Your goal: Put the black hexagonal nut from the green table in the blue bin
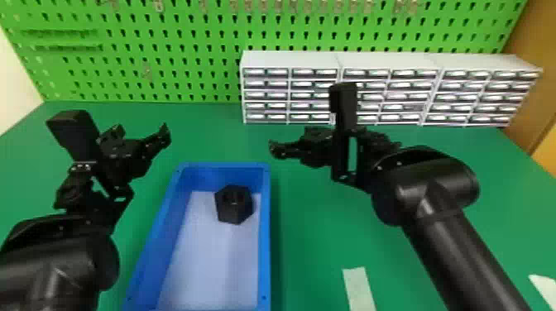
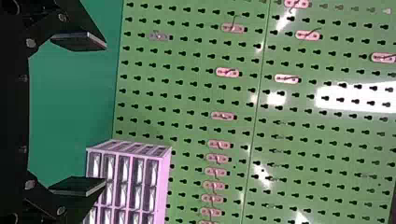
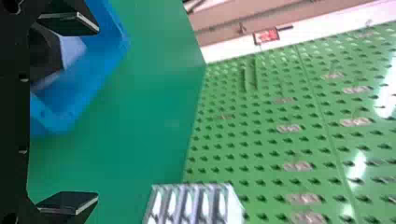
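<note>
The left gripper [image 2: 105, 113] hangs at eleven o'clock from the middle of the blue bin [image 1: 267, 235], its two fingers spread wide with nothing between them. The bin stands on the green table [image 1: 314, 244], and the black hexagonal nut [image 1: 233, 213] lies inside it, toward one o'clock near the far right corner, bored face up; the placing looks done. The nut is probably stiff and hard to damage, and chunky for these fingers – its weight I can't judge, though it may be light if plastic. Smooth sides could slip under a grip on the corners, so any regrasp should come from above, pads flat on two opposite faces, clear of the bin wall. I see no lettering on the nut or bin. The right gripper [image 3: 98, 113] is at about one o'clock from the bin, also open and empty. Further out between one and two stands the drawer cabinet [image 1: 289, 60], with no writing I can make out; a pale strip [image 1: 359, 289] lies near four o'clock, seemingly blank. The right wrist view also catches a small red sign [image 3: 266, 36] – its print is illegible.
</note>
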